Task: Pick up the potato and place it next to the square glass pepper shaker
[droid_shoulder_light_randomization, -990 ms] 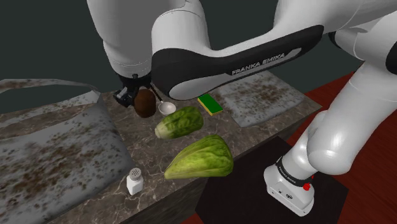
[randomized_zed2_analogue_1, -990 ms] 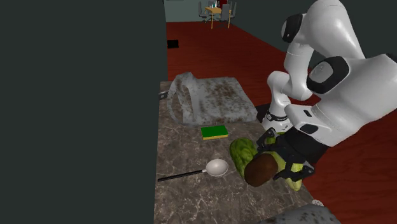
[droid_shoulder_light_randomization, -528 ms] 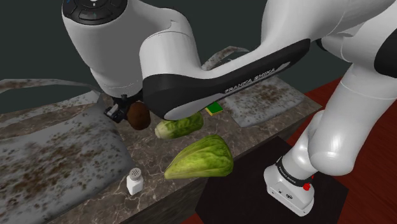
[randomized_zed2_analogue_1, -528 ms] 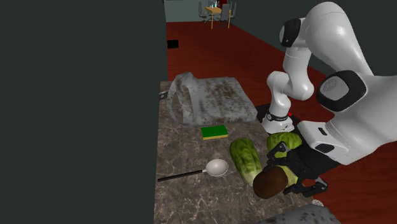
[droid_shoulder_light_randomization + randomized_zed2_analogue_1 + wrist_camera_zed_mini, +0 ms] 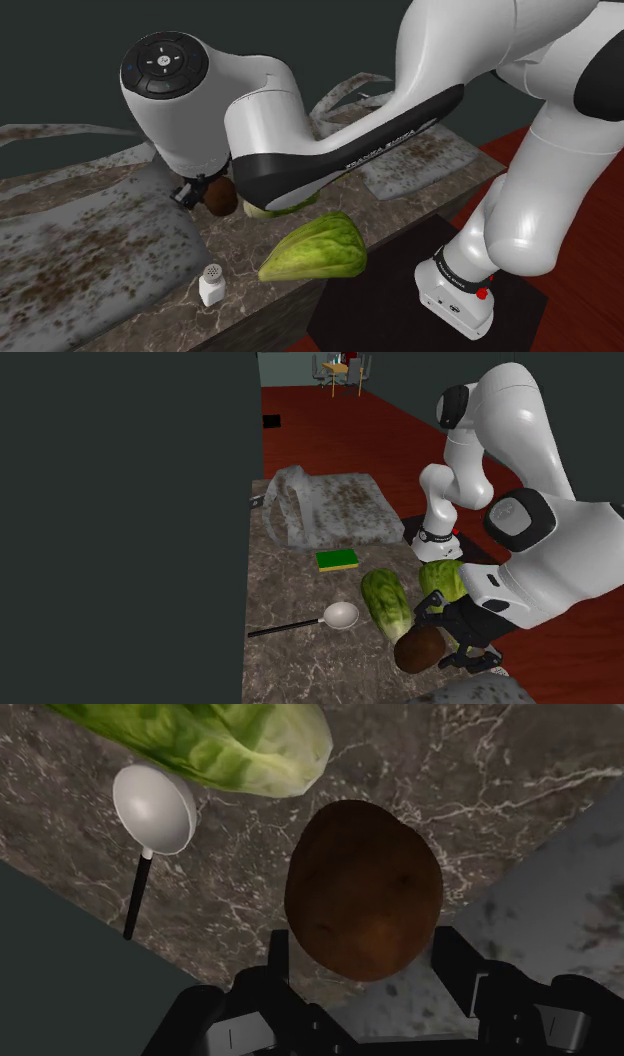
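A brown potato [image 5: 221,198] hangs a little above the dark marble counter [image 5: 236,243], and my black gripper [image 5: 204,194] is shut on it. In the wrist view the potato [image 5: 362,889] sits between the two fingers [image 5: 279,954] of my gripper [image 5: 365,956], which press on its sides. The second exterior view has the potato [image 5: 420,649] in the gripper [image 5: 443,648] beside a lettuce head. The pepper shaker [image 5: 211,285], small and white with a dotted top, stands upright near the counter's front edge, apart from the potato and nearer the camera.
A large lettuce [image 5: 316,248] lies to the right of the shaker; a second lettuce [image 5: 387,602] lies by a white spoon [image 5: 341,615]. A green sponge [image 5: 337,559] lies beyond. Mottled grey cloths [image 5: 80,240] [image 5: 330,502] cover both counter ends. The arm's stand [image 5: 455,285] is at lower right.
My gripper has carried the potato away from the spoon, to the shoulder view's left and toward the counter's front, closer to the shaker. The grip has stayed the same.
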Available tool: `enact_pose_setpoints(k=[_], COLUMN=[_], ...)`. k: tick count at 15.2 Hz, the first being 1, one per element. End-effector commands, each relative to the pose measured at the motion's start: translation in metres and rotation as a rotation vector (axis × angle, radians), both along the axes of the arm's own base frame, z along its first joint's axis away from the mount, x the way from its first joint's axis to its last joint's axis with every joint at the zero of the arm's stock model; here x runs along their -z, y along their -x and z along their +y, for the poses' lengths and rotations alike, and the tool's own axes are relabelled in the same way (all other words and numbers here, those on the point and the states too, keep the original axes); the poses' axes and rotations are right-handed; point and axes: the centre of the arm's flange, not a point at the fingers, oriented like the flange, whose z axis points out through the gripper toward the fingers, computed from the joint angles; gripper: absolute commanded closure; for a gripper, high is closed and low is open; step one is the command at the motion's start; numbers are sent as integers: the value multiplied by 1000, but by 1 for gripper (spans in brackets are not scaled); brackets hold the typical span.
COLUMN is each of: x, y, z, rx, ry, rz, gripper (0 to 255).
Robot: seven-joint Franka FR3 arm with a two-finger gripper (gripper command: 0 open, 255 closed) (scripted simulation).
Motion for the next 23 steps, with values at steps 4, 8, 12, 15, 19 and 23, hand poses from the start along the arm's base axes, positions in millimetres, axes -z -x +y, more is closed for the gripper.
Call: enact_pose_setpoints(k=[4, 8, 12, 15, 19, 23], x=[25, 47, 68, 83, 87, 87], y=[0, 0, 0, 0, 0, 0], z=[0, 0, 0, 0, 0, 0], rx=[0, 0, 0, 0, 0, 0], ry=[-1, -1, -1, -1, -1, -1], rz=[-1, -1, -1, -1, -1, -1], gripper=[255, 255, 255, 255, 255, 255])
